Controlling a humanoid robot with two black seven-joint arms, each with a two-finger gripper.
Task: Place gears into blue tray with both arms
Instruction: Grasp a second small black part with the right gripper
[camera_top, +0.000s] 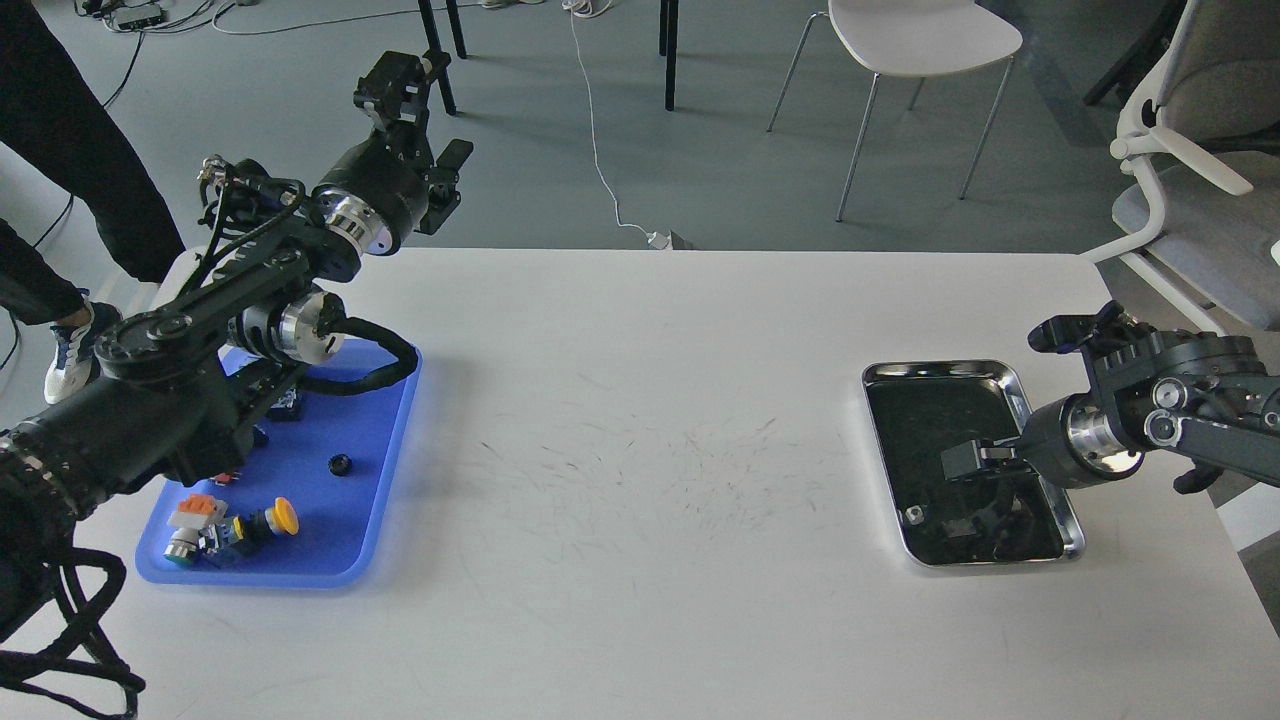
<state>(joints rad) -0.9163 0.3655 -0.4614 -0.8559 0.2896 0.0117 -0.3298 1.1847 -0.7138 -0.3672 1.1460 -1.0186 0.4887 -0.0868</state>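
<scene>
The blue tray (385, 470) lies flat at the left of the worktop (640, 400), its far part hidden under the left arm (200, 330). One small black gear (341, 464) rests on its bare middle, apart from the rim.

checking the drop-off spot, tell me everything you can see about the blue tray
The blue tray is a flat rectangle of bright blue plastic with rounded corners and a low raised rim, lying flat at the table's left edge. The left arm crosses over its far part and hides it. On its floor sit one small black gear near the middle and, toward the near corner, a cluster of push-button switches, one with a yellow cap. More dark parts show under the arm but cannot be identified.
</scene>
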